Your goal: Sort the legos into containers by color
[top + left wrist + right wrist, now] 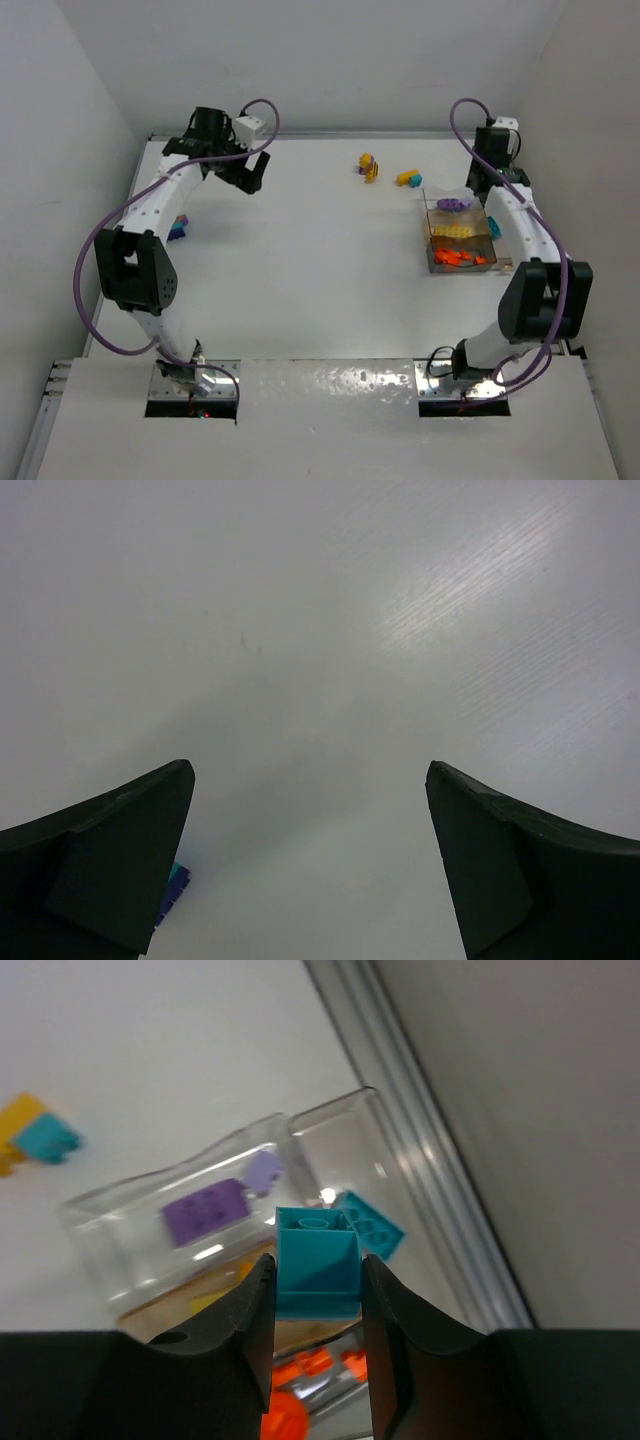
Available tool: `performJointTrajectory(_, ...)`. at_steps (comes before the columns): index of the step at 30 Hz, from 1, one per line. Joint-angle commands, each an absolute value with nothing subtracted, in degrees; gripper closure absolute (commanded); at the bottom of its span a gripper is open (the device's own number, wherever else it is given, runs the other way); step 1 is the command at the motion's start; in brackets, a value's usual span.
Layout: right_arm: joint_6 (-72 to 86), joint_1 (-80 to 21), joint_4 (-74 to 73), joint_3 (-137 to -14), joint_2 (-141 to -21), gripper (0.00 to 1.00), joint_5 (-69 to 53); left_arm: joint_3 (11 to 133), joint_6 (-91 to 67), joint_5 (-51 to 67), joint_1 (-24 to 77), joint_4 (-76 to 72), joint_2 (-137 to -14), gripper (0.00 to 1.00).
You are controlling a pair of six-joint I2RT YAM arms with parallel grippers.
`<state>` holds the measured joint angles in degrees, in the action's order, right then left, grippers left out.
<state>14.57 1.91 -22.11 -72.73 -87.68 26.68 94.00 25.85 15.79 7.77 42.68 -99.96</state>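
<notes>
Well, from above, my left gripper hangs over the far left corner of the table, jaws spread and holding nothing. A purple and blue clump lies at the left edge beside that arm. My right arm reaches along the right edge to the box, which keeps purple, yellow and orange bricks in separate compartments. A yellow and purple clump and a yellow and teal clump wait nearer the far edge, apart from the box.

At the left wrist, only bare table shows between my wide fingers. A blue brick peeks out just beside one of them.

At the right wrist, my right gripper pinches a teal brick by its sides, above the box. Beneath it another teal piece lies in the end compartment, with purple bricks next door and orange bricks nearer me.

I judge this to be the drop. I should centre over the teal compartment and sink close to its rim before letting go, so the brick cannot bounce into purple. The see-through dividers are the obstacle, and the side wall is close.
</notes>
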Motion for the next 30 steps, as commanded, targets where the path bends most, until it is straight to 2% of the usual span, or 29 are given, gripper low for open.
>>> performJointTrajectory(1,6.5,5.5,-20.0,-71.5,-93.4,1.0,33.0,91.9,21.0,9.8,7.1,41.9,-98.5,0.0)
performJointTrajectory(8,1.8,5.6,-17.2,-77.6,-102.5,1.0,44.5,91.1,21.2,6.1,6.9,42.2,-98.6,0.0)
performJointTrajectory(20,3.5,6.9,-15.5,-75.4,-108.1,1.0,41.3,91.2,21.7,5.6,6.4,42.6,-99.3,0.0)
performJointTrajectory(23,4.2,7.5,-16.3,-77.2,-109.2,0.89,40.5,91.2,21.7,5.8,6.3,42.5,-99.5,0.0)
performJointTrajectory(26,4.3,7.6,-16.1,-77.6,-109.1,0.67,39.4,91.2,21.7,6.2,6.3,42.6,-99.7,0.0)
performJointTrajectory(30,4.3,7.6,-16.3,-77.5,-108.7,0.54,39.9,91.2,21.7,6.2,6.2,42.8,-99.8,0.0)
